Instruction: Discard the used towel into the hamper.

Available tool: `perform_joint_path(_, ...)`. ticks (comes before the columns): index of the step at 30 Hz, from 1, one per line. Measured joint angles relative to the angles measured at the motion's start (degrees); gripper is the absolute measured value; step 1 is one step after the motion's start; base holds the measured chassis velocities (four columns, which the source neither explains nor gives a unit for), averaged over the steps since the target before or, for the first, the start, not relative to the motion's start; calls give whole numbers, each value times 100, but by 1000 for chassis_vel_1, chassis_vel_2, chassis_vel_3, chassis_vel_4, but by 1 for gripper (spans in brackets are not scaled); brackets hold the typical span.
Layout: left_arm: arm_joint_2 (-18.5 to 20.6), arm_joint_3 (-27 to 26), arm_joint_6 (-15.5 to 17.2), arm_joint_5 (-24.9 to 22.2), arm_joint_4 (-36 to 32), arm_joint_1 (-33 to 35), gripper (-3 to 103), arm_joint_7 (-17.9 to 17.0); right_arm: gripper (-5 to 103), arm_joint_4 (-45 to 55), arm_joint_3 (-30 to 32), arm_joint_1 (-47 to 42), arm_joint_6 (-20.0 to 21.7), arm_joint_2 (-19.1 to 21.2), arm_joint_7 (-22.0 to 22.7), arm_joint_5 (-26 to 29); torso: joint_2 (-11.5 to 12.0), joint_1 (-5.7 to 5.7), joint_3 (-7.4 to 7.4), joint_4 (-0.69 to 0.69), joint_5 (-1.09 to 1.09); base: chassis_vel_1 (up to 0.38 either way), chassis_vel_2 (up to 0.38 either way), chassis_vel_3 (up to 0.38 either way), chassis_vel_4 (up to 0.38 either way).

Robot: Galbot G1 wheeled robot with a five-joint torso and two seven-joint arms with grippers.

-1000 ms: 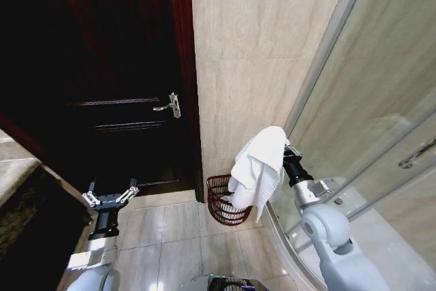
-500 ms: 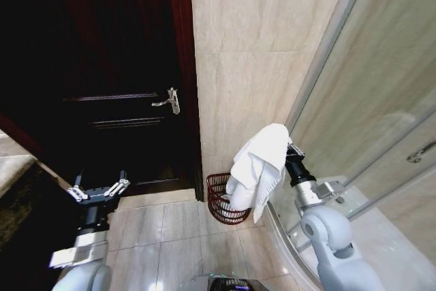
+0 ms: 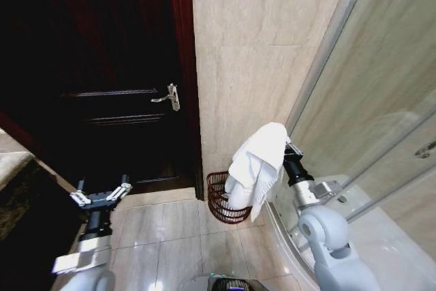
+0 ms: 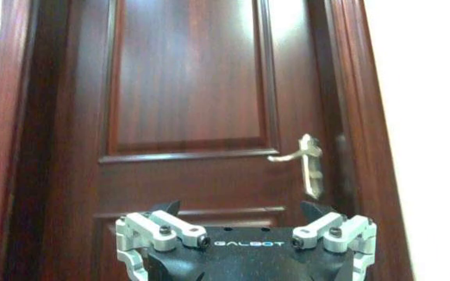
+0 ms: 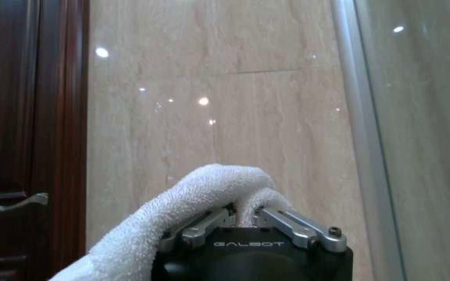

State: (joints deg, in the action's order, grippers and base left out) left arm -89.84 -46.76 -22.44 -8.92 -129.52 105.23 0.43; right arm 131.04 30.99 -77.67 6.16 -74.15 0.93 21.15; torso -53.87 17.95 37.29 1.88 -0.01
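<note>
Beige marble-tile wall (image 3: 252,52) w/ dark wooden door (image 3: 102,66) at its side: right gripper (image 3: 285,149) is clenched on white terry towel (image 3: 255,161), which hangs just above small round red-brown wicker hamper (image 3: 221,202) on the floor by the wall, while left gripper (image 3: 101,197), fingers spread, hovers near the door.

A white towel (image 3: 257,161) is hanging in folds from the right claw (image 3: 286,148), which is pinching its top, while the round red-brown wicker hamper (image 3: 219,204) is standing upright below the claw, behind the towel's hem.
</note>
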Motion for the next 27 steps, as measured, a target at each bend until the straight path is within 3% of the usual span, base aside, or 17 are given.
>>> perform_joint_path(10, 142, 325, 14, 176, 135, -93, 100, -16, 4, 23, -141, 52, -83, -310, -49, -402, 281, -125, -157, 1, 0, 0, 0, 0, 0)
perform_joint_path(17, 204, 495, 181, 240, 132, -224, 100, -19, 4, -13, -136, 202, -14, -297, -11, -430, 478, -211, -267, 1, 1, 0, 0, 0, 0)
perform_joint_path(27, 214, 485, 105, 248, 112, -137, 100, -13, 4, -499, -277, 681, 63, -301, 89, -417, 717, -318, -398, 2, 1, 0, 0, 0, 0)
